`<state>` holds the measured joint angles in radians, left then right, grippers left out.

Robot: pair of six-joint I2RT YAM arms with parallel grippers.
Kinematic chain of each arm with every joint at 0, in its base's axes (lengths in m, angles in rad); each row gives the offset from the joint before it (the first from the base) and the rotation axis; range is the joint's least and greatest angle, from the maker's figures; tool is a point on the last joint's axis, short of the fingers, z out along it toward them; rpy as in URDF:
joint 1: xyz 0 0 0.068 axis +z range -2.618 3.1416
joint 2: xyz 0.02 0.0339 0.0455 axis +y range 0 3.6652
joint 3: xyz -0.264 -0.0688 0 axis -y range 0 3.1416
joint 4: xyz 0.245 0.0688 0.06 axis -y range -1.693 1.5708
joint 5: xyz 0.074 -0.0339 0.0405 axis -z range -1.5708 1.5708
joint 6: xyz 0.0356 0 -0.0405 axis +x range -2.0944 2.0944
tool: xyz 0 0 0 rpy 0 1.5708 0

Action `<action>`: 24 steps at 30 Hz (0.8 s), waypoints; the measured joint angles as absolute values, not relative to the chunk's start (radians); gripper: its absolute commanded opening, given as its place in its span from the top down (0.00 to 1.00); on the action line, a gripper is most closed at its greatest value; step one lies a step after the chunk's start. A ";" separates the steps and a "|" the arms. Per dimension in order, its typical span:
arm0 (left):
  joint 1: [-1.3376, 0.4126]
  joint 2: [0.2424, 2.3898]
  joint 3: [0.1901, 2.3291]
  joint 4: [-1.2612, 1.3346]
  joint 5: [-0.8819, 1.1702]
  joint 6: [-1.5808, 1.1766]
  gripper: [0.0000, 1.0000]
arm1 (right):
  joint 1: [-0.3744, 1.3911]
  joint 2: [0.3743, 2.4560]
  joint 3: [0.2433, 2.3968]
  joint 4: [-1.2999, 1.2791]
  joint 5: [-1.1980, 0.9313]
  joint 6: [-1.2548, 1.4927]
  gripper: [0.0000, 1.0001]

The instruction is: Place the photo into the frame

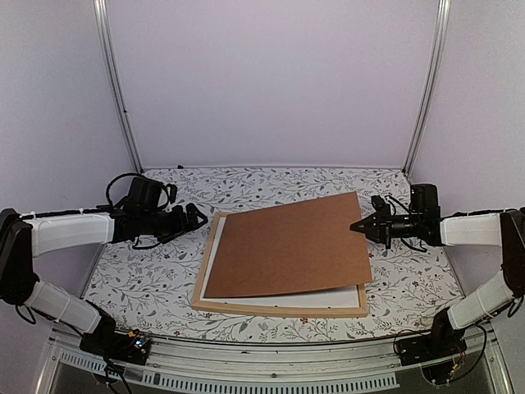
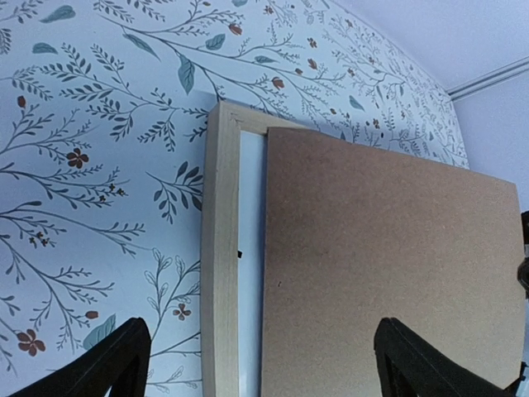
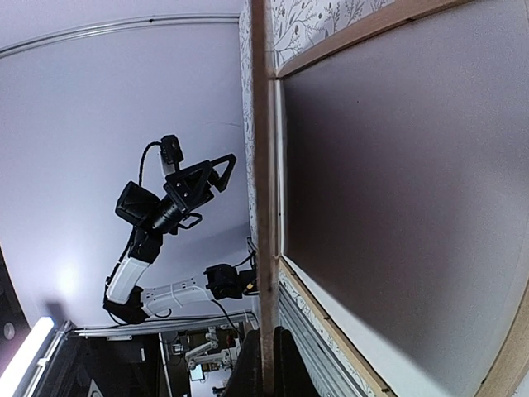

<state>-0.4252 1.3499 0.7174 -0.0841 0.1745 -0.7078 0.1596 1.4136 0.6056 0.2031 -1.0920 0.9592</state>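
Fingers (image 3: 285, 370) of right gripper (image 1: 358, 225) pinch backing board (image 1: 287, 246); left gripper (image 1: 199, 218) spread, empty. Frame (image 1: 279, 311) holds white sheet (image 1: 328, 295), on floral tabletop (image 1: 139, 279).

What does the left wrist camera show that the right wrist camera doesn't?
Only the left wrist view: the left fingers, spread wide, and the brown board's flat top face. Only the right wrist view: the right fingers pinching that board's thin edge, with the left arm beyond. Both: the board, the wooden frame, the white sheet inside it and the floral cloth.
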 measured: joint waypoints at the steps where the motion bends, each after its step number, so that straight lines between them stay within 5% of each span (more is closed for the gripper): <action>1: -0.426 1.354 0.717 -0.082 0.175 -0.706 0.01 | 0.162 1.415 0.605 0.210 -1.091 0.962 1.00; 24: -0.450 1.422 0.717 -0.042 0.175 -0.704 0.00 | 0.190 1.497 0.601 0.285 -1.087 0.963 1.00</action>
<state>-0.4500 1.4220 0.7174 -0.0418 0.1749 -0.7036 0.1902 1.4975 0.6006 0.2852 -1.0866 0.9634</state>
